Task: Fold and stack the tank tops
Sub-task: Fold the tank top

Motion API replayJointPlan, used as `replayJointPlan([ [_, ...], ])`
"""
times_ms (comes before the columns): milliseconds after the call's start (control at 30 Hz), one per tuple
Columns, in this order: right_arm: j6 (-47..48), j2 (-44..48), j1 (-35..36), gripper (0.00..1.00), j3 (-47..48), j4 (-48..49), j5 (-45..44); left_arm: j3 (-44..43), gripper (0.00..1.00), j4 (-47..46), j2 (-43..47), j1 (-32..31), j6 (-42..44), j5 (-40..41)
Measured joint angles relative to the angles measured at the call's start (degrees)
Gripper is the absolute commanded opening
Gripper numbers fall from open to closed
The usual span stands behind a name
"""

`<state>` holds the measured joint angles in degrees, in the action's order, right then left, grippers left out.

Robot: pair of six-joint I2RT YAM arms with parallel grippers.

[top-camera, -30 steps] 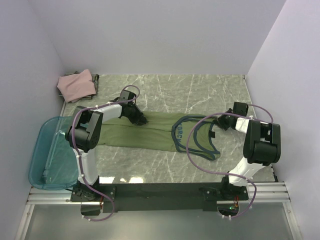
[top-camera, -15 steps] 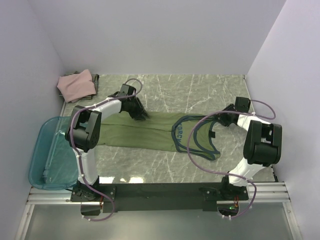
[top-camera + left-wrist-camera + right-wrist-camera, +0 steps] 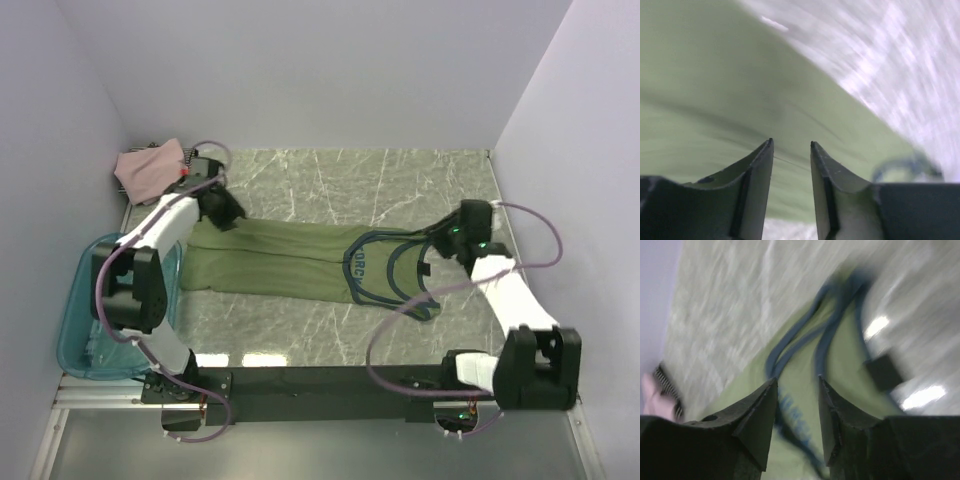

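An olive-green tank top (image 3: 285,265) with navy trim lies folded lengthwise across the table, its straps and chest graphic (image 3: 358,264) to the right. My left gripper (image 3: 228,214) hovers over its far left corner, open, with only green cloth (image 3: 715,90) below the empty jaws (image 3: 791,143). Over the navy straps (image 3: 827,335) at the right end, my right gripper (image 3: 434,243) is open and holds nothing (image 3: 797,379). A dusty-pink tank top (image 3: 150,170) lies folded in the back left corner on a dark striped one (image 3: 666,380).
A teal plastic bin (image 3: 80,325) stands at the left table edge beside the left arm's base. A small black tag (image 3: 425,268) lies by the straps. Walls close the table at the back and both sides.
My left gripper has moved left along the green top's far edge to its left end. The right arm has swung and stretched out, its gripper staying near the straps. Both jaws have widened.
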<state>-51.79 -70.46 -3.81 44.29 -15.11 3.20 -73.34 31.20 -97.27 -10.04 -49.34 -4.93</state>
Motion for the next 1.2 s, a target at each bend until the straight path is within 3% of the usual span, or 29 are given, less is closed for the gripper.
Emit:
replayJointPlan([
  [133, -8.28, 7.10, 12.26, 0.49, -3.63, -2.36, -4.22, 1.75, 0.47, 4.17, 1.77, 4.85, -1.46, 8.22],
  [200, -12.20, 7.82, 14.53, 0.49, -4.52, -4.44, -6.27, 1.88, 0.48, 5.68, 1.75, 4.98, -1.55, 11.34],
  [600, -20.90, -11.72, 17.27, 0.48, 3.08, -11.93, -11.02, 5.22, 0.49, 7.45, 1.36, 4.68, -1.57, 16.41],
  [1200, -24.02, -25.86, 17.92, 0.48, 10.47, -11.76, -11.28, 5.97, 0.50, 6.62, -6.82, 5.86, -7.82, 17.49],
])
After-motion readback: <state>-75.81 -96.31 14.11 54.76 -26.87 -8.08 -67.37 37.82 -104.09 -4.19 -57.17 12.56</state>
